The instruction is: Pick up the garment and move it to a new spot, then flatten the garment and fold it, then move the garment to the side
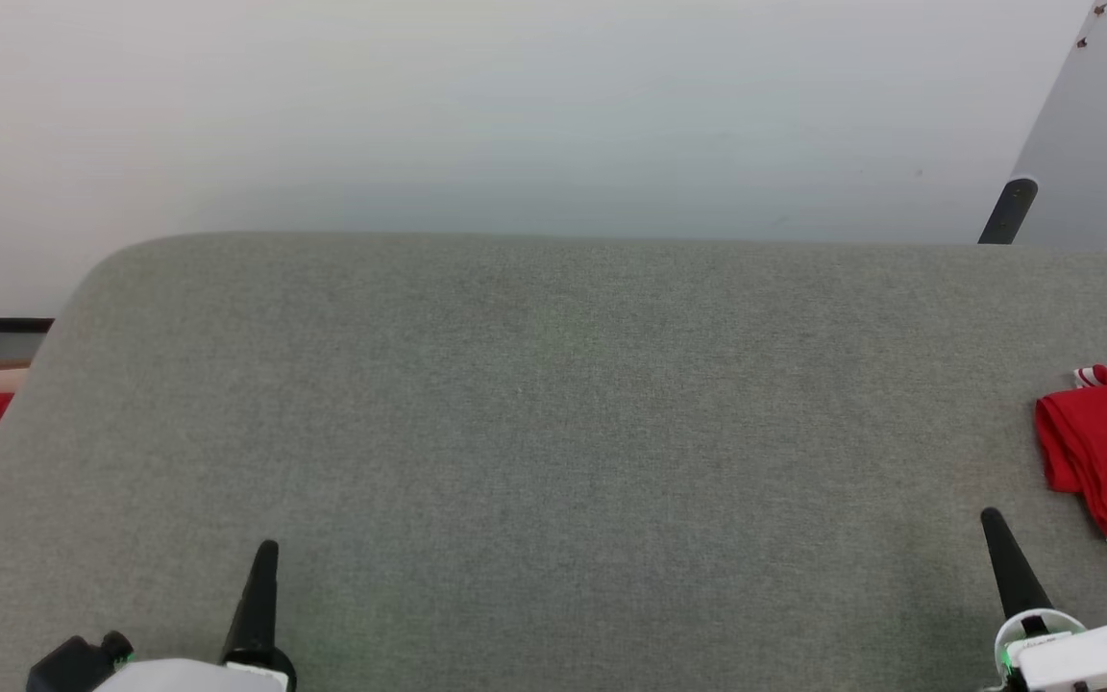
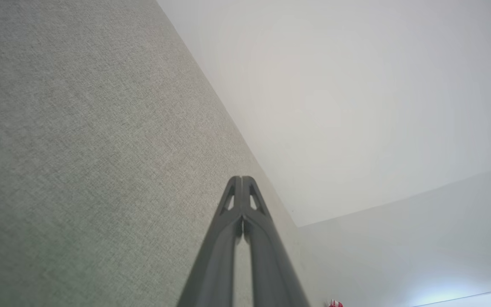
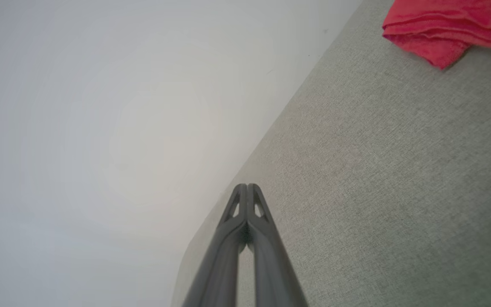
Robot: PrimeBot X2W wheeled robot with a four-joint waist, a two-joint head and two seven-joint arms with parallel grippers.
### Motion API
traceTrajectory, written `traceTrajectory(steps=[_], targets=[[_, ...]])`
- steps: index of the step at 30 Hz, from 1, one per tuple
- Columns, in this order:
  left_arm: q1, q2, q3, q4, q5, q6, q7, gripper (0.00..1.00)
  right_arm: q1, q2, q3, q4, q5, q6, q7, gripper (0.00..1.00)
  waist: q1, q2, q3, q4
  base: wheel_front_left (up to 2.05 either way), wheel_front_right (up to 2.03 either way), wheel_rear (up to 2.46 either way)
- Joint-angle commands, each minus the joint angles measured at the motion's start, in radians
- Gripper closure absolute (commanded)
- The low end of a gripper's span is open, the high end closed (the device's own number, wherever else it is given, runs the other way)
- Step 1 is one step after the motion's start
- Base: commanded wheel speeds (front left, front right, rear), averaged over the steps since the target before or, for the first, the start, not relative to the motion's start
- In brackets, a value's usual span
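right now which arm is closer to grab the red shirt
Right. The garment lies at the right edge of the grey surface, close to the right gripper; the left gripper sits at the far side. Both are shut, holding nothing.

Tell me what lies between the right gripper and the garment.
Just bare grey surface: the head view shows the right gripper and the garment apart, nothing lying between them.
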Motion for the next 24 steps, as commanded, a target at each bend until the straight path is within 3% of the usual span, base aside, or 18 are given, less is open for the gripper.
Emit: traceTrajectory(steps=[1,24], targets=[[-0.025,0.001,0.004,-0.005,-0.025,-0.002,0.006,1.0,-0.021,0.0,-0.004,-0.002,0.028,0.0,0.004,1.0,0.0,0.0,0.0,0.0,0.0,0.0,0.0],[-0.07,-0.018,0.017,0.02,-0.214,-0.002,0.062,1.0,-0.061,0.013,-0.014,0.035,0.217,0.0,0.028,1.0,0.0,0.0,0.004,-0.004,0.0,0.0,0.0]])
